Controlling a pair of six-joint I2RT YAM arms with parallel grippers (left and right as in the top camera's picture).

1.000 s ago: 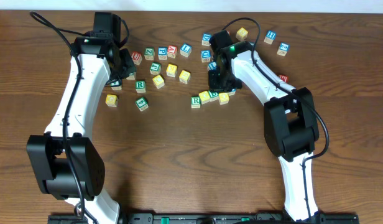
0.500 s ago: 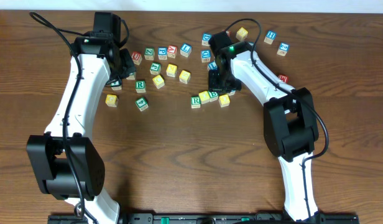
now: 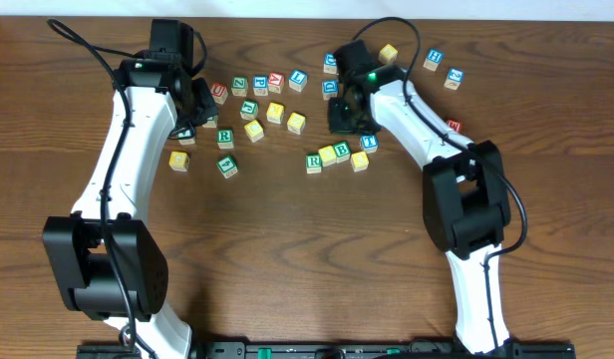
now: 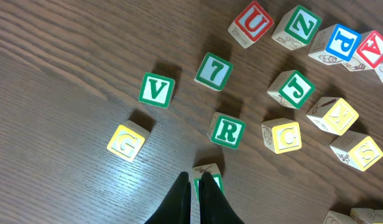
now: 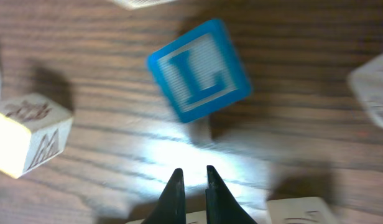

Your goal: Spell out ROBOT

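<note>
A short row of letter blocks lies mid-table: green R (image 3: 313, 162), a yellow block (image 3: 328, 155), green B (image 3: 342, 152), a yellow block (image 3: 360, 161) and blue T (image 3: 369, 143). My right gripper (image 3: 345, 116) hovers just behind this row. Its fingers (image 5: 191, 175) are nearly together and empty, just short of a blue L block (image 5: 199, 70). My left gripper (image 3: 197, 108) is over the left cluster. Its fingers (image 4: 193, 182) are shut and empty, their tips beside a green block (image 4: 210, 177). Another green R (image 4: 227, 130) lies just ahead of them.
Loose blocks surround the left fingers: V (image 4: 156, 90), 7 (image 4: 213, 70), G (image 4: 126, 142), C (image 4: 281, 135), J (image 4: 292, 88), U (image 4: 250, 23). A yellow M block (image 5: 27, 134) lies left of the right fingers. More blocks sit at the back right (image 3: 435, 60).
My right gripper has drawn back from the row toward the table's far side, uncovering the blue T block. The left arm has not moved.
</note>
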